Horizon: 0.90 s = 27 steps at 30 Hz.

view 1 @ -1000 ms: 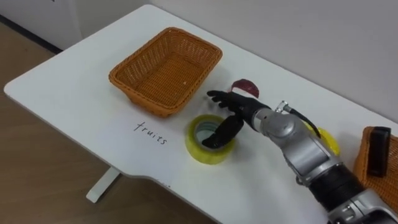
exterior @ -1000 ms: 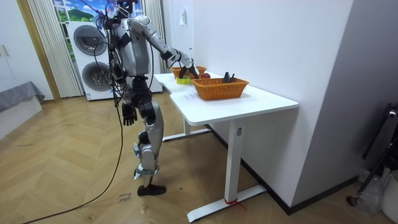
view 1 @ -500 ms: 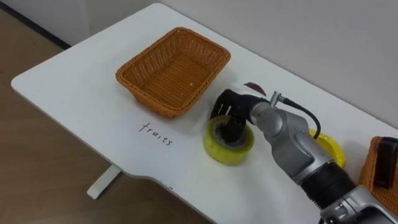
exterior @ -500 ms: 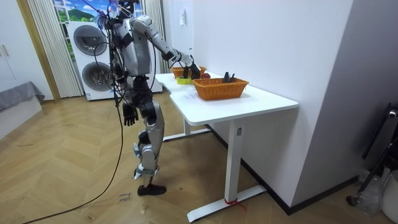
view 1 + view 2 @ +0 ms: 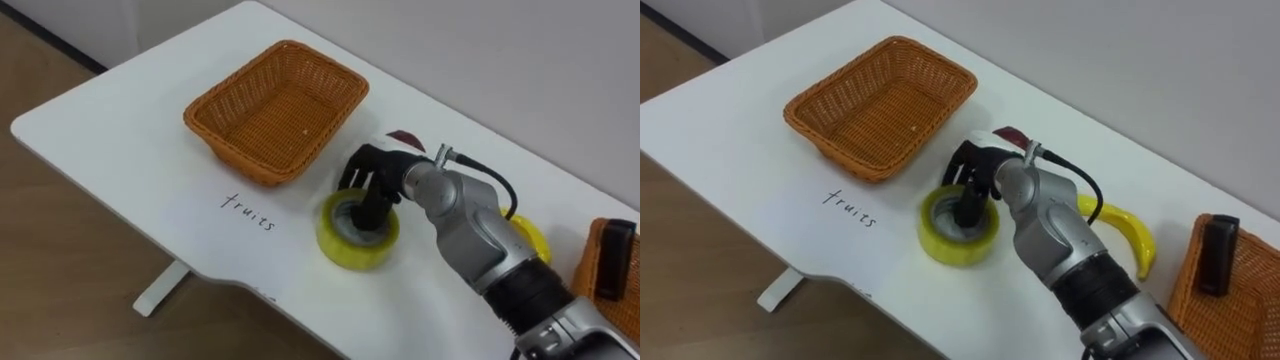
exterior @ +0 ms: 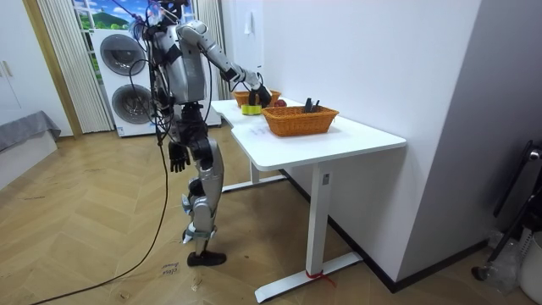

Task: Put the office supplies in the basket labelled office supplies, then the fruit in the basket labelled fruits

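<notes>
A yellow tape roll [image 5: 357, 236] lies flat on the white table [image 5: 120, 130], just in front of the empty wicker basket [image 5: 275, 110] marked "fruits". My right hand [image 5: 376, 176] sits over the roll's far rim, curled, with the thumb down in the hole and the fingers on the outer wall. A dark red fruit [image 5: 405, 140] peeks out behind the hand. A banana [image 5: 1126, 230] lies to the right, partly behind my forearm. My left hand [image 6: 177, 156] hangs loose at my side in the room view.
A second wicker basket [image 5: 1230, 300] at the right edge holds a dark oblong item [image 5: 1214, 254]. The table's front edge [image 5: 230, 280] runs close to the roll. I stand at the table's long front side, with washing machines [image 6: 127, 68] behind me.
My right hand went from spread open above the roll to curled onto its far rim, thumb in the hole. The view shifted slightly.
</notes>
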### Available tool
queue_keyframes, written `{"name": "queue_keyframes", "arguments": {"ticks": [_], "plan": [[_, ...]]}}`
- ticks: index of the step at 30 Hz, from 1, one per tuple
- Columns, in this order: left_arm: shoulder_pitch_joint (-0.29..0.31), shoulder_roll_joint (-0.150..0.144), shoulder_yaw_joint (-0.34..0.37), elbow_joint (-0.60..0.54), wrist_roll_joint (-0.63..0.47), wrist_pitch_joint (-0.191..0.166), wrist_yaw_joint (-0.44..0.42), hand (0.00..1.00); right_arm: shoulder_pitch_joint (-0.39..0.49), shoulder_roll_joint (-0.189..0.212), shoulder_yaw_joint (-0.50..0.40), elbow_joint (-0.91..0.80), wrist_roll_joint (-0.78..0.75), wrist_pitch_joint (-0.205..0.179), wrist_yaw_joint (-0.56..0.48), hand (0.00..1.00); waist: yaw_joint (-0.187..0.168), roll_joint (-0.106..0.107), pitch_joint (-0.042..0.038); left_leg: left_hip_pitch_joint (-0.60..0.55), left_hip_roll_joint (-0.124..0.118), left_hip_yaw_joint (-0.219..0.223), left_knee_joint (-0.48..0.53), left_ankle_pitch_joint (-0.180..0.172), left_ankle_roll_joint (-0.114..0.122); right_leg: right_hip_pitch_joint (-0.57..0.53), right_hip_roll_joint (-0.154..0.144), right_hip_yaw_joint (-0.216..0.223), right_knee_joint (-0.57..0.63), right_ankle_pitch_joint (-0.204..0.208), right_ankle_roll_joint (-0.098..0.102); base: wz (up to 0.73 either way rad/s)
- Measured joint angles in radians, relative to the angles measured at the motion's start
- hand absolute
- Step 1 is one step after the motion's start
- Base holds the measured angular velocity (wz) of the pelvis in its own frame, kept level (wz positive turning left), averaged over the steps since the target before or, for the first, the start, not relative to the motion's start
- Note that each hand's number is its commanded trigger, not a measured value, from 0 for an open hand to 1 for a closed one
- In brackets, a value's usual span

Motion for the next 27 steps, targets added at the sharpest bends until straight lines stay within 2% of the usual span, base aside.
{"name": "queue_keyframes", "arguments": {"ticks": [3, 8, 11, 14, 17, 18, 20, 21, 22, 23, 24, 27], "plan": [[-0.002, -0.001, 0.000, 0.001, 0.000, -0.015, 0.003, 0.00, 0.000, -0.001, -0.006, 0.000, 0.028, -0.003, 0.000, 1.00, -0.003, 0.001, 0.0005, 0.000, 0.000, 0.002, 0.001, 0.000, 0.000, -0.001, -0.001, 0.003, 0.000, 0.000, 0.000, 0.00], [0.000, -0.001, 0.010, 0.037, 0.000, -0.048, 0.008, 0.00, 0.004, -0.003, -0.009, -0.016, 0.035, -0.028, 0.024, 1.00, -0.030, 0.005, 0.0029, 0.001, 0.000, 0.003, 0.003, 0.000, 0.000, 0.001, 0.001, 0.020, -0.001, 0.000, 0.000, 0.00], [-0.002, -0.001, 0.013, 0.059, -0.008, -0.070, 0.010, 0.00, 0.021, -0.015, -0.009, -0.047, 0.035, -0.053, 0.035, 1.00, -0.050, 0.011, 0.0044, 0.002, 0.000, 0.009, 0.005, 0.000, 0.000, -0.002, 0.001, 0.031, -0.001, 0.000, 0.000, -0.07], [0.009, -0.002, 0.032, 0.070, -0.015, -0.088, 0.010, 0.00, 0.060, -0.048, -0.035, -0.145, 0.059, -0.082, 0.041, 1.00, -0.079, 0.019, 0.0044, 0.003, 0.001, 0.021, 0.008, 0.000, 0.000, -0.008, 0.001, 0.043, -0.002, 0.000, 0.000, -0.11], [0.011, -0.007, 0.057, 0.080, -0.030, -0.108, 0.008, 0.00, 0.070, -0.091, -0.100, -0.222, 0.139, -0.117, 0.037, 1.00, -0.114, 0.037, 0.0019, 0.004, 0.000, 0.029, 0.007, 0.001, 0.002, -0.008, 0.000, 0.056, 0.000, 0.000, 0.000, -0.06], [0.011, -0.008, 0.068, 0.080, -0.034, -0.126, 0.008, 0.00, 0.070, -0.106, -0.129, -0.239, 0.146, -0.135, 0.033, 1.00, -0.127, 0.044, 0.0001, 0.007, 0.001, 0.033, 0.005, 0.001, 0.002, -0.007, 0.000, 0.058, 0.000, 0.000, 0.000, -0.10], [0.013, -0.009, 0.072, 0.075, -0.048, -0.145, 0.009, 0.00, 0.073, -0.118, -0.170, -0.256, 0.145, -0.148, 0.017, 1.00, -0.143, 0.056, -0.0046, 0.020, 0.002, 0.043, -0.002, 0.001, 0.002, -0.004, 0.000, 0.065, 0.000, 0.000, 0.000, -0.14], [0.017, -0.011, 0.073, 0.060, -0.053, -0.151, 0.010, 0.00, 0.080, -0.127, -0.196, -0.269, 0.145, -0.155, 0.005, 1.00, -0.158, 0.062, -0.0103, 0.023, 0.002, 0.045, -0.007, 0.002, 0.003, -0.002, 0.000, 0.069, 0.000, 0.000, 0.000, -0.09], [0.020, -0.012, 0.076, 0.045, -0.073, -0.162, 0.013, 0.00, 0.092, -0.135, -0.218, -0.285, 0.145, -0.158, -0.013, 1.00, -0.173, 0.065, -0.0126, 0.031, 0.001, 0.047, -0.013, 0.004, 0.005, 0.002, -0.001, 0.070, 0.000, 0.000, 0.000, -0.04], [0.022, -0.011, 0.078, 0.037, -0.081, -0.168, 0.014, 0.00, 0.098, -0.139, -0.229, -0.295, 0.145, -0.160, -0.018, 1.00, -0.182, 0.061, -0.0170, 0.034, 0.000, 0.047, -0.015, 0.005, 0.005, 0.004, -0.002, 0.070, 0.001, 0.000, 0.000, 0.00], [0.027, -0.012, 0.081, 0.024, -0.090, -0.183, 0.017, 0.00, 0.122, -0.147, -0.257, -0.330, 0.146, -0.163, -0.035, 1.00, -0.191, 0.067, -0.0165, 0.037, 0.000, 0.048, -0.019, 0.006, 0.006, 0.006, -0.002, 0.070, 0.002, 0.000, 0.000, -0.04], [0.034, -0.015, 0.110, -0.024, -0.091, -0.205, 0.017, 0.00, 0.169, -0.149, -0.325, -0.388, 0.145, -0.177, -0.072, 1.00, -0.220, 0.064, -0.0190, 0.041, 0.001, 0.055, -0.018, 0.006, 0.006, 0.004, -0.002, 0.081, 0.002, 0.000, 0.000, -0.08]]}}
